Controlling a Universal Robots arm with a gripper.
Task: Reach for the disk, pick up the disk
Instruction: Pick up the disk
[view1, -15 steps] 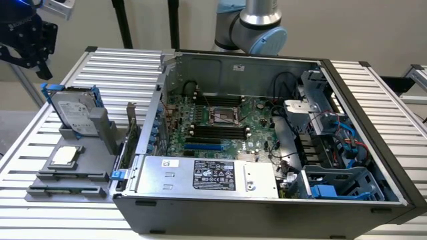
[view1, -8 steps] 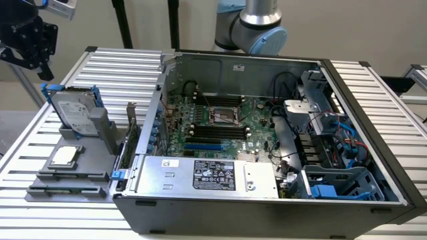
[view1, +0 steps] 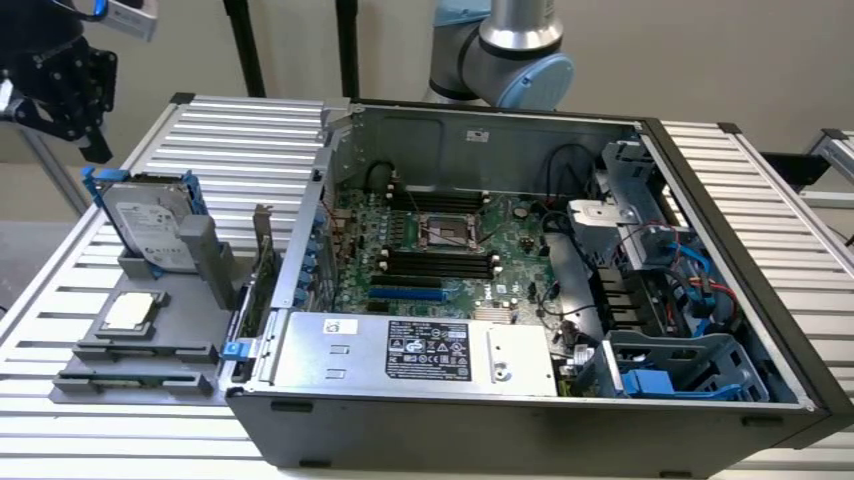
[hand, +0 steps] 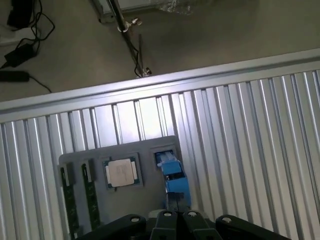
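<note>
**Sunk, cropped and unreadable parts**

The flat silver-grey metal disk in its blue plastic bracket has its lower edge hidden inside the grey slotted stand, and the print on its white label is too small to read. The black gripper is cropped by the exterior view's left edge, and the grey robot arm by its top edge.

Disk standing upright on tray, chip lying just before it. Tray sitting on table, at the exterior view's left of computer case.
</note>
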